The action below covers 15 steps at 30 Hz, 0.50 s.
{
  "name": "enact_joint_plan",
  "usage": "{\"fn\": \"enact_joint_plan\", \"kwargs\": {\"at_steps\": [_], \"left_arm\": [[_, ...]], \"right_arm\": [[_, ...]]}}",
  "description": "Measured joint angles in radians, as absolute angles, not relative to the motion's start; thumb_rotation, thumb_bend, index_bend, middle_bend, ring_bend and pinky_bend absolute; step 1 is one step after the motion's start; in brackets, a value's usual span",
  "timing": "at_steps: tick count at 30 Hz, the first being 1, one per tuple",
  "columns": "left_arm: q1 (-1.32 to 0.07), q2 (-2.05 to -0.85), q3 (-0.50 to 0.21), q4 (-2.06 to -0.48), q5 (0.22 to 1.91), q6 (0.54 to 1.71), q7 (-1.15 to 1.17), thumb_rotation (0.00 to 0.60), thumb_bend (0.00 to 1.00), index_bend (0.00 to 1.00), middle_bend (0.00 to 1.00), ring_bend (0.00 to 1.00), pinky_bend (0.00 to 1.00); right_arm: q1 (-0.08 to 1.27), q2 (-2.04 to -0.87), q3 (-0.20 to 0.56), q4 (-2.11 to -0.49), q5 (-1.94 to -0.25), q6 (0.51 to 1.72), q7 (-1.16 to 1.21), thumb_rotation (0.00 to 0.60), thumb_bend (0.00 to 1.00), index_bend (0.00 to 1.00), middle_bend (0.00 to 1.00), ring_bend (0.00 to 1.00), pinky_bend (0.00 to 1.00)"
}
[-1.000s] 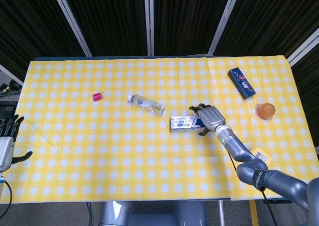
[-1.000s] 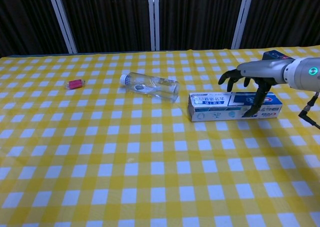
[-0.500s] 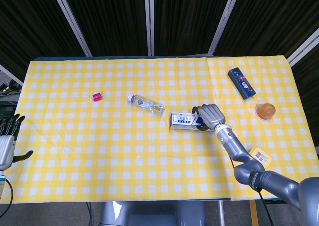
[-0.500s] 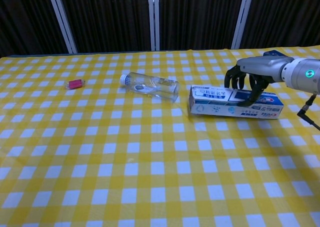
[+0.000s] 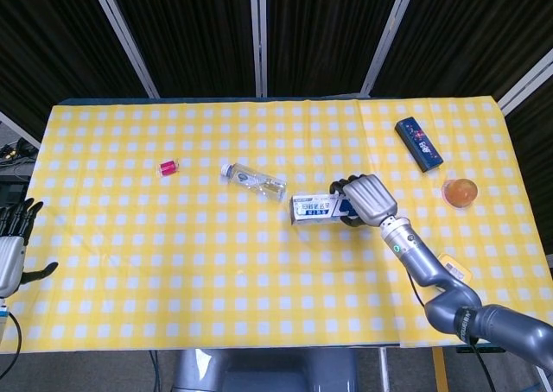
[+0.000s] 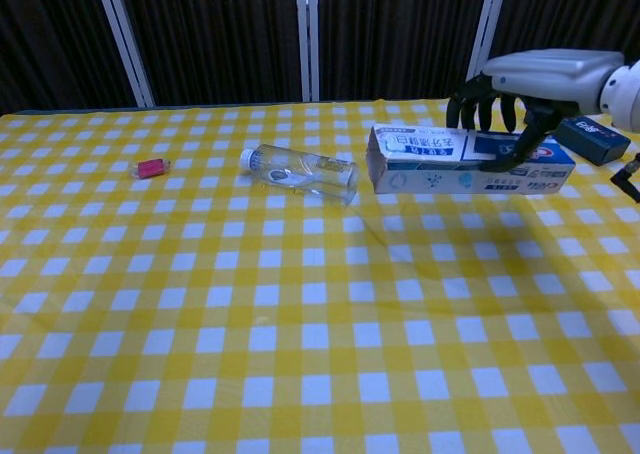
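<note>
My right hand [image 5: 366,199] [image 6: 520,82] grips a white and blue toothpaste box [image 5: 316,207] [image 6: 440,161] at its right part and holds it above the yellow checked tablecloth [image 5: 259,262], lying roughly level. A clear plastic bottle [image 5: 253,180] [image 6: 300,170] lies on its side just left of the box. Further left sits a small pink spool [image 5: 168,167] [image 6: 151,167]. My left hand [image 5: 12,245] hangs at the table's left edge with fingers apart, holding nothing.
A dark blue box [image 5: 419,143] [image 6: 594,137] lies at the back right. An orange cup [image 5: 460,192] stands near the right edge. A yellow packet [image 5: 453,270] lies under my right forearm. Dark curtains close the back.
My right hand closed on the toothpaste box and lifted it off the cloth, rising clearly in the chest view. The left hand stayed put.
</note>
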<state>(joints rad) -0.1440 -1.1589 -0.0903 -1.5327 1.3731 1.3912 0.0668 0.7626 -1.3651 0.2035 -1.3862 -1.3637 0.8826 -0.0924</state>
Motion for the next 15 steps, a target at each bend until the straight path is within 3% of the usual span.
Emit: {"fn": "enact_joint_plan", "kwargs": {"at_steps": [7, 15], "left_arm": [[-0.134, -1.146, -0.084, -1.546, 1.394, 1.414, 0.054, 0.6, 0.0, 0.0, 0.0, 0.0, 0.0], [-0.123, -1.133, -0.076, -1.56, 1.413, 1.434, 0.038, 0.6, 0.0, 0.0, 0.0, 0.0, 0.0]], "right_arm": [[0.755, -1.284, 0.2, -1.476, -1.485, 1.0, -0.292, 0.6, 0.23, 0.48, 0.53, 0.44, 0.5], [0.765, -1.209, 0.193, -1.5, -1.659, 1.09, -0.715, 0.6, 0.23, 0.48, 0.52, 0.45, 0.52]]}}
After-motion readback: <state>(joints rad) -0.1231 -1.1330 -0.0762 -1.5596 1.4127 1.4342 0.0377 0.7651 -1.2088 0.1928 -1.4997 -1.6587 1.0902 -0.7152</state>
